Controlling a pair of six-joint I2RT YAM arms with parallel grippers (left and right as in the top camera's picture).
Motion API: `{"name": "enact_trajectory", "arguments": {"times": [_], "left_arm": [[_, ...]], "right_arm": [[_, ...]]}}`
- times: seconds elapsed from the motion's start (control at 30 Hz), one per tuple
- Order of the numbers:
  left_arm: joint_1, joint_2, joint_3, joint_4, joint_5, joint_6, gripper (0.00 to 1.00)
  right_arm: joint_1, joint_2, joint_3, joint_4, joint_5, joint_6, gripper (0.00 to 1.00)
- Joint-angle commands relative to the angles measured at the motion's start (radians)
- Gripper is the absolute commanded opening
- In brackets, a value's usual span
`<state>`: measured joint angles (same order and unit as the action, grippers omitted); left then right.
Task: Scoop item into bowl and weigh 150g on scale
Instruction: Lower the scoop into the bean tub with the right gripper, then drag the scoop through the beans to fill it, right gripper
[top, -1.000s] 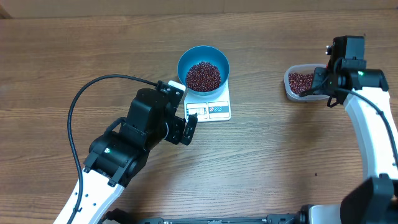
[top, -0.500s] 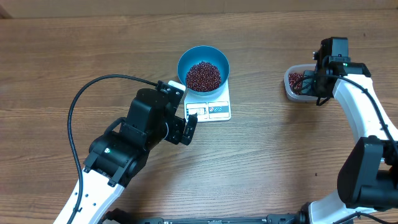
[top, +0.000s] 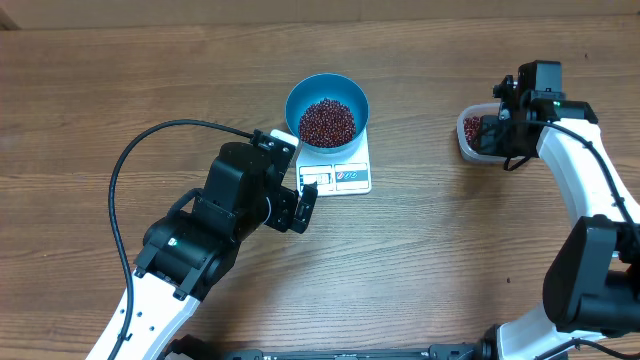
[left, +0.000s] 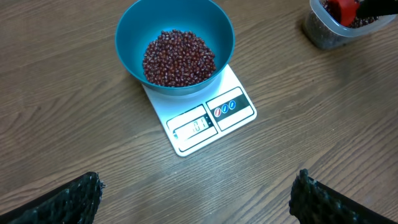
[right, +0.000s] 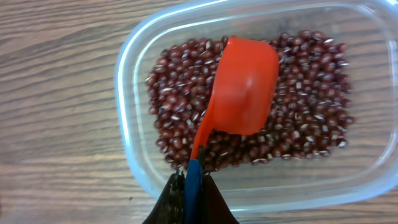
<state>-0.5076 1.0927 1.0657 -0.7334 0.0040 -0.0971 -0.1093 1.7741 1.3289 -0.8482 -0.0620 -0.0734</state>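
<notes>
Right gripper pinches orange scoop over beans in clear tub, overhead upper right; blue bowl of beans sits on scale, centre; left gripper spread wide.

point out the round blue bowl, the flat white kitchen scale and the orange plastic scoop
round blue bowl (left: 130, 37), left wrist view, bare inner wall
flat white kitchen scale (left: 211, 121), left wrist view, front panel
orange plastic scoop (right: 245, 84), right wrist view, its cup
</notes>
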Motion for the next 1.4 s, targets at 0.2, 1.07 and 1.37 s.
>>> {"name": "enact_trajectory", "arguments": {"times": [0.2, 1.07, 1.37], "left_arm": [[0.007, 0.0, -0.006, 0.0, -0.008, 0.008, 1.0], [0.007, 0.0, -0.006, 0.0, -0.008, 0.008, 1.0], [0.007, 0.0, -0.006, 0.0, -0.008, 0.008, 1.0]], "right_arm": [[-0.112, 0.017, 0.013, -0.025, -0.394, -0.12, 0.04], [-0.28, 0.018, 0.012, -0.042, -0.483, -0.114, 0.04], [-0.32, 0.037, 0.011, -0.014, -0.554, -0.114, 0.04]]}}
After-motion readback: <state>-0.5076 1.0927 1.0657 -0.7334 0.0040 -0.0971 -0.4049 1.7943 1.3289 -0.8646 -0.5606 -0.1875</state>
